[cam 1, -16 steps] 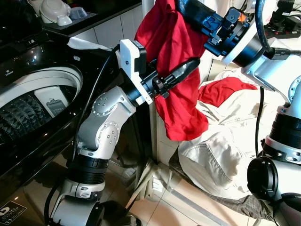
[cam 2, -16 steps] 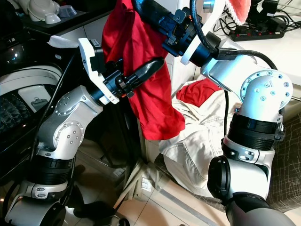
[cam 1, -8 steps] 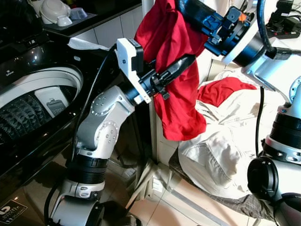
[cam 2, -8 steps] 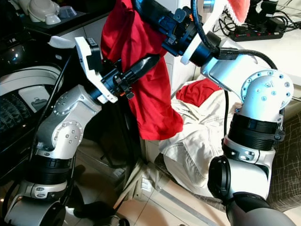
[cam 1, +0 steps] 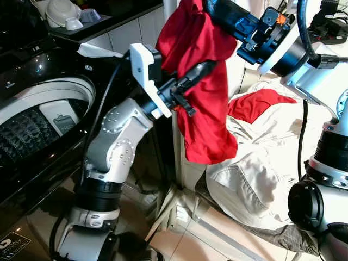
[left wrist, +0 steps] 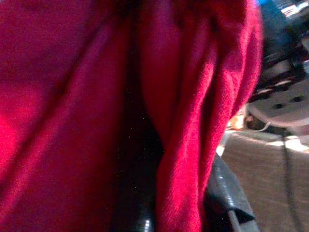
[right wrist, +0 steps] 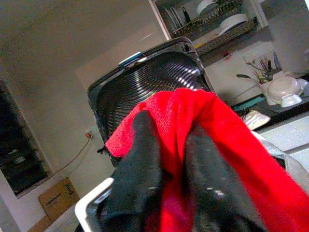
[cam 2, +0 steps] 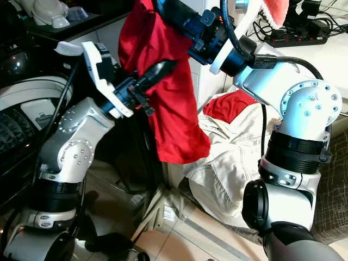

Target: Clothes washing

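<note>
A red garment [cam 1: 204, 103] hangs in the air to the right of the open top-loading washing machine [cam 1: 54, 89]. High up, my right gripper [right wrist: 169, 159] is shut on the garment's top edge, and its two black fingers pinch the red cloth in the right wrist view. My left gripper [cam 1: 205, 66] reaches in from the left at mid-height, its fingers [cam 2: 157, 70] pressed into the cloth. In the left wrist view a red fold [left wrist: 178, 159] lies between the dark fingers. The washer's ribbed drum [cam 1: 27, 130] shows at the left.
A pile of beige clothes [cam 1: 253, 174] with another red piece [cam 1: 261, 103] lies under the hanging garment, on the right. A counter with bowls [cam 1: 62, 12] stands behind the washer. A power strip [cam 1: 331, 30] lies on a white surface at the top right.
My left gripper has drawn back to the left and slightly up, towards the washer. The lower part of the red garment has shifted a little left with it. My right arm has held still.
</note>
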Tool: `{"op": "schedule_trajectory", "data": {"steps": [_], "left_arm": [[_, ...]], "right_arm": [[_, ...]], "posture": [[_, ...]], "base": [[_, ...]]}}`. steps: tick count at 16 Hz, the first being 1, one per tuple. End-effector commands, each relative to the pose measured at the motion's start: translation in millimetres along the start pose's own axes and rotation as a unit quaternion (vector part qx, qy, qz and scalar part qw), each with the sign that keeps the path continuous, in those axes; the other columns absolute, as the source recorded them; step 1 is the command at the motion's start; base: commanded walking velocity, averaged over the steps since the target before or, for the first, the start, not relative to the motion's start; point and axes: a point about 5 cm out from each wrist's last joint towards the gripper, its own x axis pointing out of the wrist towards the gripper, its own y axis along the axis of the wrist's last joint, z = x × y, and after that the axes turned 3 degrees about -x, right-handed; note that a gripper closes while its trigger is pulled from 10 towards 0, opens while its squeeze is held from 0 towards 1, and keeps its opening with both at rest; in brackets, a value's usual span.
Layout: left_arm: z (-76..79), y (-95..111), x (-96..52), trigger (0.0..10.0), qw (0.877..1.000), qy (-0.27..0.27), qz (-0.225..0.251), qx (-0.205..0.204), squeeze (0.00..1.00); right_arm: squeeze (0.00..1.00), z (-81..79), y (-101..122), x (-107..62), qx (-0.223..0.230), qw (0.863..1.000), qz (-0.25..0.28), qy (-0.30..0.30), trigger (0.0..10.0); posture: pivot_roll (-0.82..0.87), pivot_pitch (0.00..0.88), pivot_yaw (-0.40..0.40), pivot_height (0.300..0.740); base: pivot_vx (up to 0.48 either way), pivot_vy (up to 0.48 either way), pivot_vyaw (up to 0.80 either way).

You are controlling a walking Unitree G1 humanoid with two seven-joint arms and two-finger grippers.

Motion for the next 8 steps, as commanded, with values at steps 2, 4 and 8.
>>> {"op": "schedule_trajectory", "data": {"steps": [2,4,8], "left_arm": [[-27.6,29.8,-7.6,0.0,0.995,0.055,0.011,0.080,0.00],[-51.5,64.3,-12.5,0.0,0.979,0.114,0.026,0.166,0.00],[-97.3,160.2,-37.3,0.0,0.812,0.334,0.062,0.474,0.00]], "right_arm": [[0.92,-5.8,12.8,-5.0,-0.027,0.999,0.029,0.000,10.0],[0.00,-6.4,17.6,-13.0,-0.038,0.998,0.040,0.003,10.0],[0.00,-12.3,-8.2,-13.2,-0.083,0.996,-0.024,0.004,10.0]], "posture": [[-0.02,0.000,0.085,0.740],[-0.02,0.000,0.084,0.740],[-0.02,0.000,0.098,0.740]], "base": [[0.000,0.000,0.00],[0.000,0.000,0.00],[0.000,0.000,0.00]]}}
